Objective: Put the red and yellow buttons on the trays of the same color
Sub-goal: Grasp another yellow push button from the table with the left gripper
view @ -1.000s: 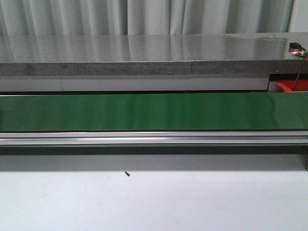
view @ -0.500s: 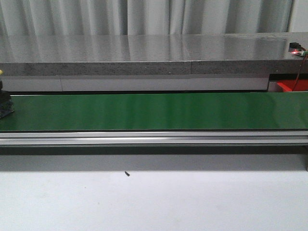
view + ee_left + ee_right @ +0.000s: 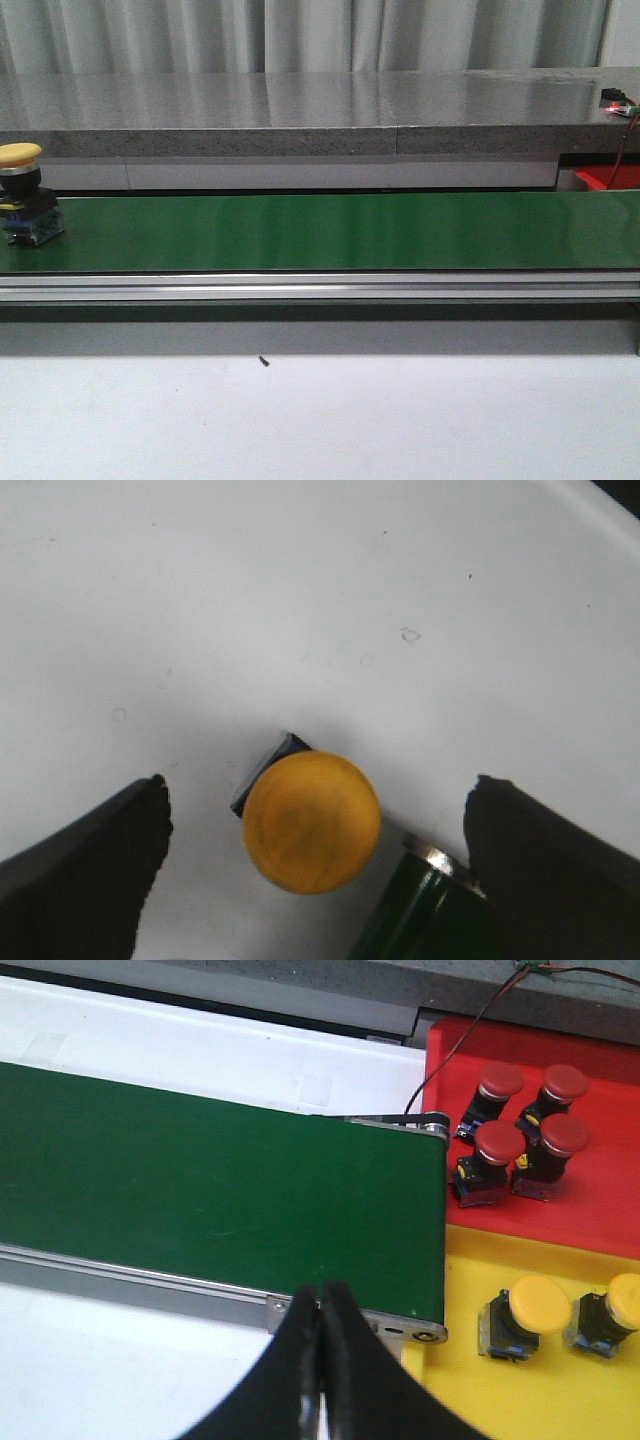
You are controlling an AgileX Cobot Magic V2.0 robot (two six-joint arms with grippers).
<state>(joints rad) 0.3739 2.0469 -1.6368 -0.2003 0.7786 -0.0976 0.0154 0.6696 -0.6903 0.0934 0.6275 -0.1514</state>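
Note:
A yellow button (image 3: 22,190) with a black base stands on the green belt (image 3: 320,232) at the far left of the front view. In the left wrist view a yellow button (image 3: 312,823) sits on a white surface beside the belt's roller end (image 3: 425,910); my left gripper (image 3: 320,792) is open, with a finger on each side and not touching it. My right gripper (image 3: 320,1310) is shut on nothing above the belt's near rail. Beside it the red tray (image 3: 600,1210) holds several red buttons (image 3: 495,1145). The yellow tray (image 3: 470,1390) holds two yellow buttons (image 3: 525,1315).
A grey stone counter (image 3: 300,110) runs behind the belt, and an aluminium rail (image 3: 320,288) runs along its near side. White tabletop (image 3: 320,420) lies in front. A thin cable (image 3: 470,1030) crosses the red tray's corner. The red tray's edge (image 3: 610,178) shows at far right.
A yellow button has come into the front view from the left and is riding rightward on the belt. Nothing else has moved there.

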